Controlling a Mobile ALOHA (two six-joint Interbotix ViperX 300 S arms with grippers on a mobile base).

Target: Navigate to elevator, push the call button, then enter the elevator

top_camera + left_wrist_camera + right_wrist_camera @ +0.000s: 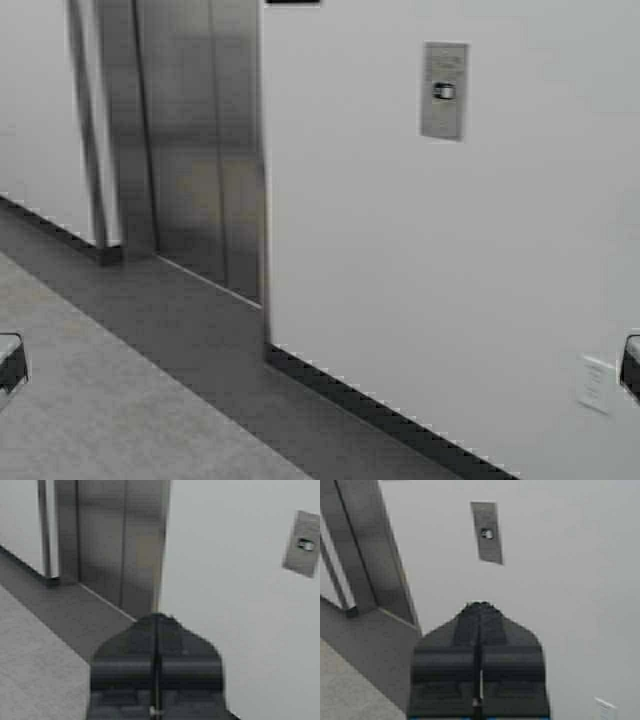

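Observation:
The elevator (pixel 195 140) is a pair of closed brushed-steel doors in a recess at the upper left of the high view; it also shows in the left wrist view (pixel 117 540) and its frame in the right wrist view (pixel 375 555). The call button (pixel 444 90), a silver plate with a small dark button, is on the white wall right of the doors; it also shows in the left wrist view (pixel 304 544) and the right wrist view (pixel 487 532). My left gripper (pixel 156 616) is shut and empty. My right gripper (pixel 479 605) is shut and empty, short of the wall below the plate.
A white outlet plate (pixel 596 384) sits low on the wall at the right, also in the right wrist view (pixel 606 710). A dark baseboard (pixel 380 410) runs along the wall foot. A dark floor strip (pixel 190 330) borders lighter floor (pixel 100 410).

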